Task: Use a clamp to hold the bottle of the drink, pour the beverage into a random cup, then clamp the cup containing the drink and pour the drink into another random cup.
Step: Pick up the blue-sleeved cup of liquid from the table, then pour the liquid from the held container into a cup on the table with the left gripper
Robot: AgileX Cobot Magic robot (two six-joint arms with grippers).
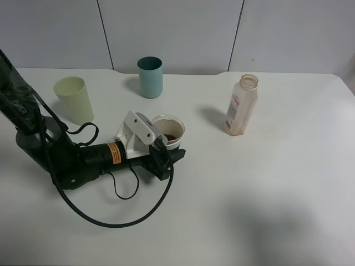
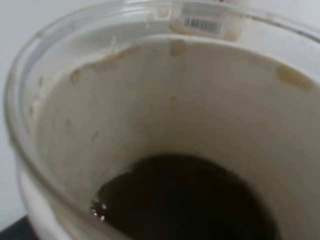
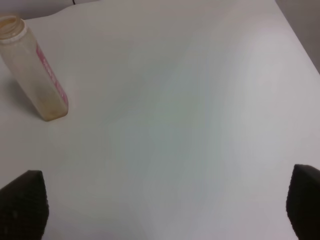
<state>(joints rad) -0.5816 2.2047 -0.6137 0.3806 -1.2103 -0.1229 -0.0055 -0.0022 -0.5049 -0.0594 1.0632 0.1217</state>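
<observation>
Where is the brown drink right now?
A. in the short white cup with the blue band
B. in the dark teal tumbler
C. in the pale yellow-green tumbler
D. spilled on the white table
A: the brown drink pools at the bottom of the short white cup with the blue band, as the left wrist view shows, looking right down into it.

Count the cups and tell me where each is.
3. Pale yellow-green tumbler back left; teal tumbler back centre; blue-banded cup mid-table, clamped by the left gripper. None looks hidden.
</observation>
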